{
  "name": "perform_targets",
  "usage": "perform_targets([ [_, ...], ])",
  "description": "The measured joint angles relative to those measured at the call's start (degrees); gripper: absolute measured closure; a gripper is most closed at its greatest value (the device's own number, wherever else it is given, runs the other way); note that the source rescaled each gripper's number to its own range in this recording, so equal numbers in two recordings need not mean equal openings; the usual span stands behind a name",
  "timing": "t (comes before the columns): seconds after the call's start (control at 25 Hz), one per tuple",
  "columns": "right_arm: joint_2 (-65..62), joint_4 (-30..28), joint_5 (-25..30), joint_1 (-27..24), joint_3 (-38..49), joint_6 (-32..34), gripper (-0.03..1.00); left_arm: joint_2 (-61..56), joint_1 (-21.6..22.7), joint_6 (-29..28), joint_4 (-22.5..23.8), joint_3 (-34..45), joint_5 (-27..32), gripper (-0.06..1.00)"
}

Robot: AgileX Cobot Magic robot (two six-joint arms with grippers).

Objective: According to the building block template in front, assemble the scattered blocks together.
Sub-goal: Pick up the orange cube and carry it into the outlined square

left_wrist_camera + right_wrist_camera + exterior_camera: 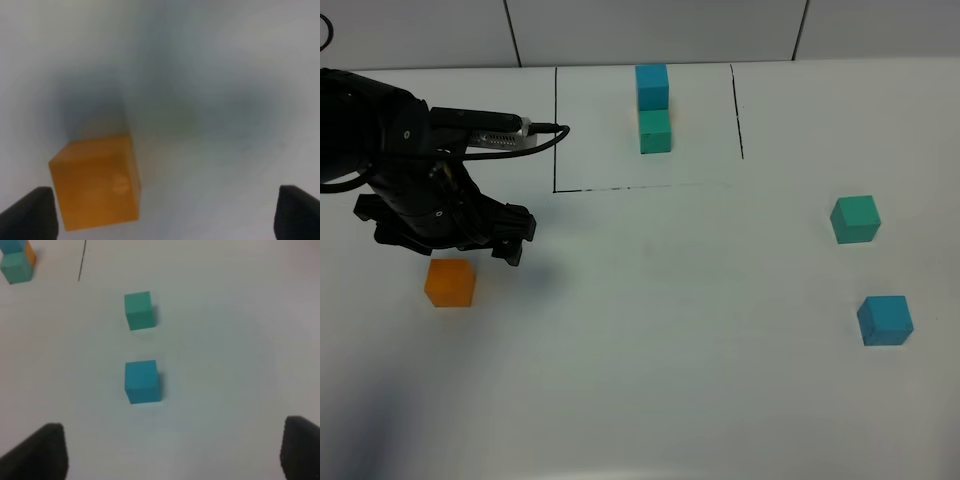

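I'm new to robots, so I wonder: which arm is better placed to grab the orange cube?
Left. The left gripper hangs open right by the orange cube; the right gripper faces the green cube and blue cube, far across the table.

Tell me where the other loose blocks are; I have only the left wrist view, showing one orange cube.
Observer: The teal-green cube and the blue cube sit apart at the right of the high view.
Operator: Describe the template.
Observer: The building block template stands at the back, its blue piece touching its green piece, within black lines.
Operator: Report the right gripper.
Observer: The right gripper is empty, jaws open, both those cubes ahead of it.
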Motion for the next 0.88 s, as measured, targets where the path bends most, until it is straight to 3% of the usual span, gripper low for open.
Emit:
perform_targets([
  [0.44,0.0,0.0,0.0,0.0,0.0,0.0,0.23,0.0,6.9,-0.1,0.8,2.6,3.1,0.00],
  [0.68,0.0,0.0,0.0,0.0,0.0,0.0,0.23,0.0,7.2,-0.1,0.7,9.3,-5.4,0.00],
  [0.88,0.0,0.0,0.0,0.0,0.0,0.0,0.23,0.0,7.2,-0.1,0.0,9.6,-8.8,0.01],
])
